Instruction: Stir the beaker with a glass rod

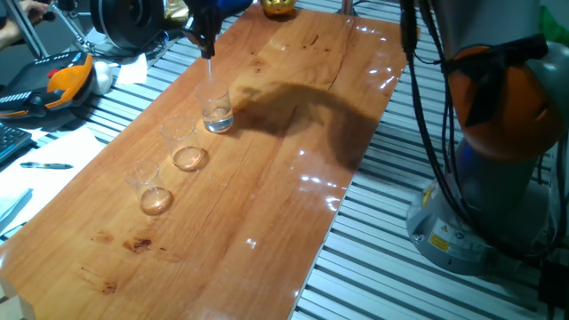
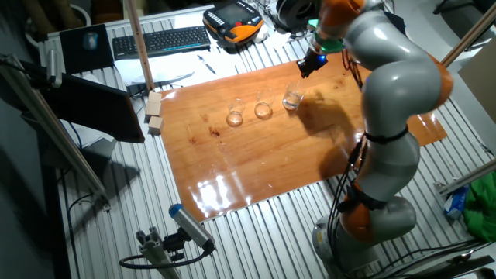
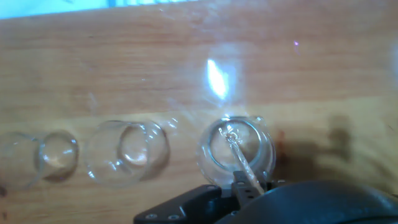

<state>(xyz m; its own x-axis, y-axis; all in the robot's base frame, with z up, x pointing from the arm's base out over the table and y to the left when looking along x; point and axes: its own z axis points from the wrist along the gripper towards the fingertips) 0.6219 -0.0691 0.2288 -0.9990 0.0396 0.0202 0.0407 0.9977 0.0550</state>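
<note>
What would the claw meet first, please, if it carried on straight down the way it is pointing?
Probably the beaker: the claw points straight down over it, holding the glass rod, whose tip seems already inside. Depth is unclear.

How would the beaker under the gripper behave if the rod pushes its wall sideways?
The beaker looks small, thin and only about a third full, so it is probably light and would slide or tip on the glossy table. Being clear glass, it is likely fragile. The rod, held in the gripper, looks stiff and would not cushion a push.
</note>
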